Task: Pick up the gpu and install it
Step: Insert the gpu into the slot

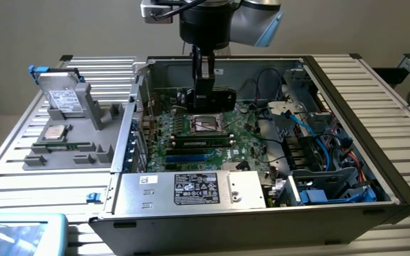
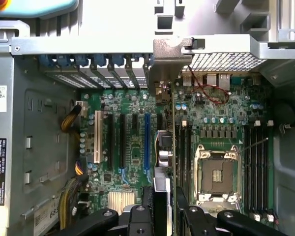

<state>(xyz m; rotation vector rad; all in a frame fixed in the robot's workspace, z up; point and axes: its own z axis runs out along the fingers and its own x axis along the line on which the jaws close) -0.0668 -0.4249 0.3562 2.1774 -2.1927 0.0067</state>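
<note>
Slatted metal tabling (image 1: 390, 96) is seen bearing an open computer case (image 1: 226, 234), its motherboard (image 1: 247, 133) laid bare. The arm is posed straight down from above over the far part of the board, wrist vertical. The gripper (image 1: 205, 80) is clenched on the gpu (image 1: 218, 99), which is held upright (dark face turned to the exterior camera) over the board beside the CPU socket (image 1: 206, 124). A hard drive (image 1: 62, 98) is propped in a grey fixture (image 1: 77, 144) at the exterior view's left.
</note>
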